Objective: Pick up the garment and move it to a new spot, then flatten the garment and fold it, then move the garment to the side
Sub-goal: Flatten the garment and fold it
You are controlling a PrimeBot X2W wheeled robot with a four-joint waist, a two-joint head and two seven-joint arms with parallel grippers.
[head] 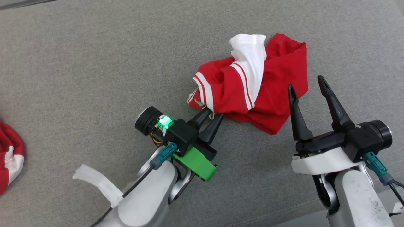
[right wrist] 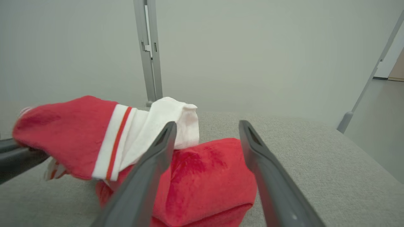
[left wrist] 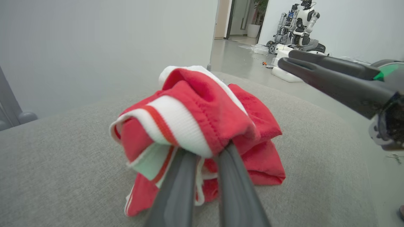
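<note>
At the far left edge of the head view, a second red-and-white cloth (head: 9, 154) lies on the grey fabric surface (head: 94, 63), well apart from my work. My left claw (head: 215, 114) is pinched shut on the near hem of the garment (head: 252, 91). The garment is red with white striped trim and sits crumpled in a heap right of the middle. My right claw (head: 305, 81) stands wide and holds nothing, just beside the heap's right edge. I judge I'm at the very start: the grasp is made, but the lift, the move to a new spot, the flattening, the folding and the setting aside are all left.
</note>
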